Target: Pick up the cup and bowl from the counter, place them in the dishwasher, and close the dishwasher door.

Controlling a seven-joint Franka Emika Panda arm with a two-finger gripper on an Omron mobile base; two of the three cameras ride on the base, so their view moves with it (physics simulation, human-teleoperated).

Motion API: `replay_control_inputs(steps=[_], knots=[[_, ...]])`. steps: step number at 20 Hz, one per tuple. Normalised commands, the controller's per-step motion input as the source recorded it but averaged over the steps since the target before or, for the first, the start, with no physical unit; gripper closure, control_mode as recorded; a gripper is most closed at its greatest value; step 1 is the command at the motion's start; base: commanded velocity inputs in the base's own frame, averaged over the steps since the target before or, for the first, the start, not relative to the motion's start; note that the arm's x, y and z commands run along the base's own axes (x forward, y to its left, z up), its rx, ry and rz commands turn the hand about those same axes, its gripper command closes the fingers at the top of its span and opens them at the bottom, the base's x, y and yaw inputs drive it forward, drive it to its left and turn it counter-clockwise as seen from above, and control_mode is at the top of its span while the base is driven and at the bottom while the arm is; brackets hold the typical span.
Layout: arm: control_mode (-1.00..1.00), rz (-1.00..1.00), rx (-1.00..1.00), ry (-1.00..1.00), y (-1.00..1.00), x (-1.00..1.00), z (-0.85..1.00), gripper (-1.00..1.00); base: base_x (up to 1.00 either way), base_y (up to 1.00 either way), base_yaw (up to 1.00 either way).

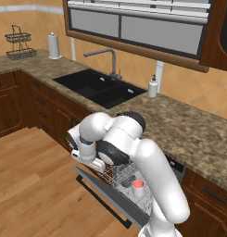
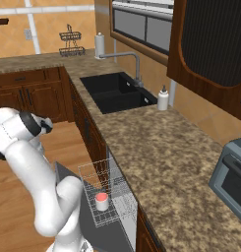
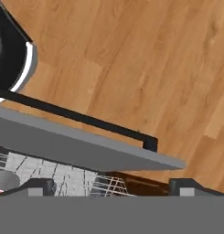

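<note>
Currently: cup and bowl seated in rack, door down, hand empty

The cup (image 1: 138,186) is seen upright in the white wire rack (image 2: 103,197) of the dishwasher (image 1: 175,167), red inside facing up. In the left base view the bowl (image 1: 127,181) is seen as a dark grey shape in the rack, just beside the cup on its left; contact between the two cannot be told. In the right base view the cup (image 2: 101,200) is seen near the middle of the rack.

The dishwasher door (image 1: 102,190) is dropped open, roughly level, with the rack pulled out over it. Its black bar handle (image 1: 103,200) runs along the outer edge above the wood floor (image 1: 31,185). In the hand view the door (image 3: 77,148) is seen edge-on as a grey slab, the handle (image 3: 81,118) beyond it and the rack wires (image 3: 63,178) below it.

The hand (image 3: 111,186) is held over the front edge of the door and rack, pointed down toward the floor. Its fingers (image 3: 38,186) are spread as wide as they go, and nothing is held between them.

The bench (image 1: 189,129) above the dishwasher is bare granite at that spot. A black sink (image 1: 98,87) with a faucet (image 1: 108,59) is set into the bench, and a white soap bottle (image 1: 153,86) stands just beside the sink.
</note>
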Motion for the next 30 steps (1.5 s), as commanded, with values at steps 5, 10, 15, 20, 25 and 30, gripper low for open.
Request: replay_control_inputs(steps=[5, 10, 15, 20, 25, 30], knots=[[-1.0, 0.57, -0.61, 0.0, 0.91, -0.72, 0.41, -1.0, 0.0, 0.0, 0.0], [-1.0, 0.48, -0.73, 0.0, 0.77, -0.69, 0.37, -1.0, 0.0, 0.0, 0.0], [-1.0, 0.41, -0.82, 0.0, 0.79, -0.67, 0.23, -1.0, 0.0, 0.0, 0.0], [-1.0, 0.37, -0.8, -0.01, 0.72, -0.64, 0.41, -1.0, 0.0, 0.0, 0.0], [-1.0, 0.33, -0.73, -0.01, 0.78, -0.62, 0.49, -1.0, 0.0, 0.0, 0.0], [-1.0, 0.25, -0.75, 0.0, 0.92, -0.5, 0.29, -1.0, 0.0, 0.0, 0.0]])
